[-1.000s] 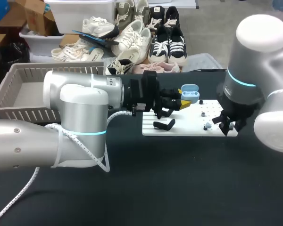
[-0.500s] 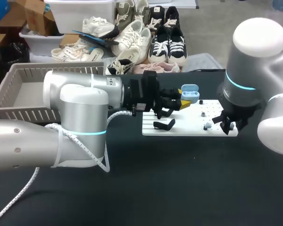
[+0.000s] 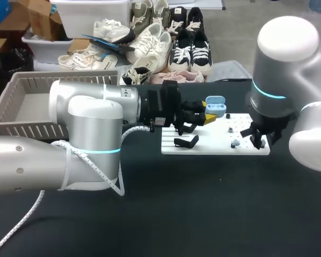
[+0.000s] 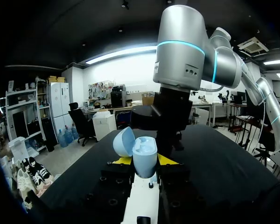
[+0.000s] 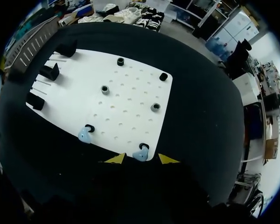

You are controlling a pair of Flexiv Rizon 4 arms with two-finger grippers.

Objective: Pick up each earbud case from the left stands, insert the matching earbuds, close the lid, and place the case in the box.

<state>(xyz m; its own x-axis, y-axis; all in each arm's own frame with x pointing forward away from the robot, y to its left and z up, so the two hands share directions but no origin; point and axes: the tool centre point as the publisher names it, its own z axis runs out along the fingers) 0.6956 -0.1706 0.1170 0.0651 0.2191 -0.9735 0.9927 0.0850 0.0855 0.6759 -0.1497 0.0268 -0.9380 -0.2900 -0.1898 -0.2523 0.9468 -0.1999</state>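
Midway through loading, the left pincer (image 4: 143,161) clamped the open blue earbud case (image 4: 144,148) above the white board (image 5: 126,93) while the right pincer (image 5: 141,159), spread, straddled an earbud (image 5: 139,155) it would likely need to pinch next.

The right arm (image 3: 286,59) has leaned its big upper joint a little toward the middle of the table. With it, the right gripper (image 3: 259,138) has edged slightly back from the near right corner of the white board (image 3: 214,143).
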